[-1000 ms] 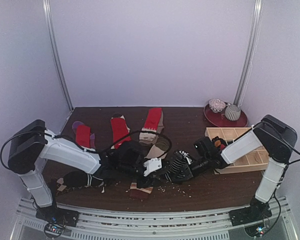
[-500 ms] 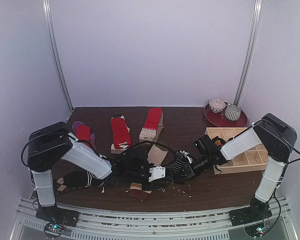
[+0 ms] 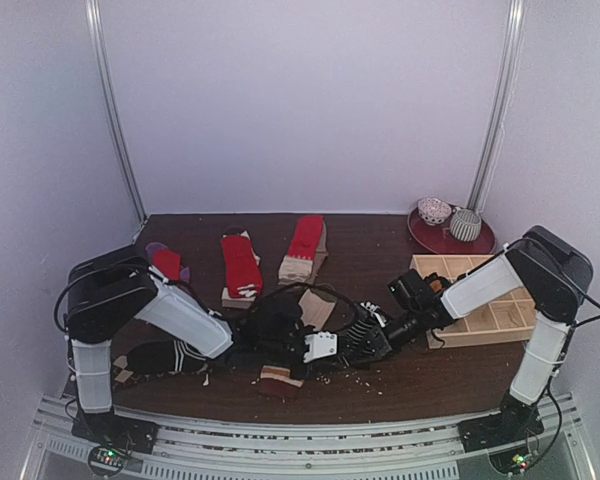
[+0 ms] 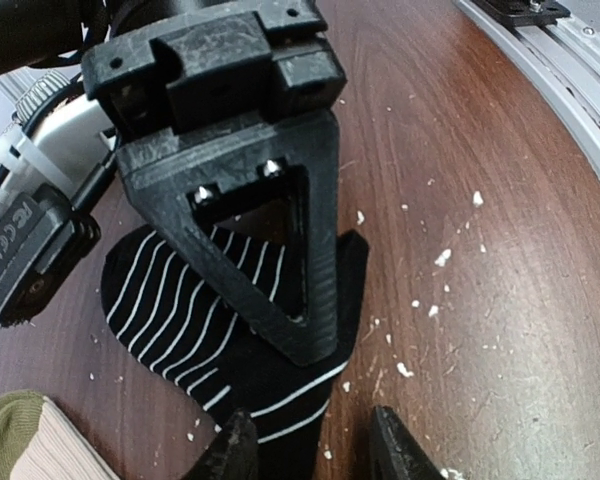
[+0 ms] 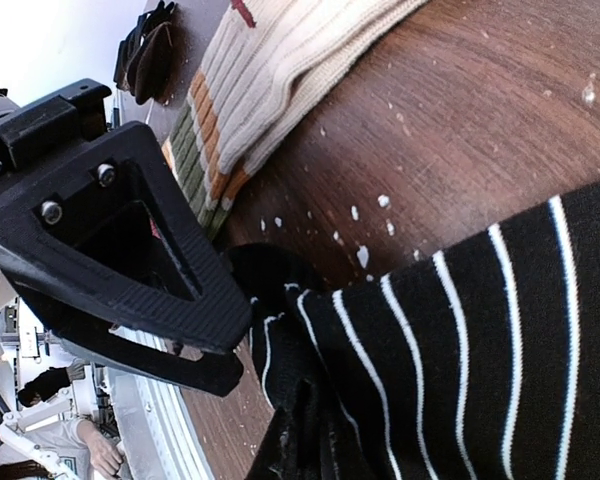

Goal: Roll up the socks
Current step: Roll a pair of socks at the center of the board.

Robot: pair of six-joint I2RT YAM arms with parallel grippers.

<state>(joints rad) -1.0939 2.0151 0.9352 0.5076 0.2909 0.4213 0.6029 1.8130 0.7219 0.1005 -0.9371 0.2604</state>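
Top external: left gripper and right gripper meet at lower centre. Left wrist: black striped sock runs upper-left from left jaws astride its end; grip unclear. Right wrist: right gripper pinches bunched sock, bottom centre.

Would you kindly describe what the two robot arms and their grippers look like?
Both the left arm and right arm have white links, bulky black joints and looping black cables. The left gripper and right gripper are black plastic; the right gripper's finger is a hollow triangle with two screws.
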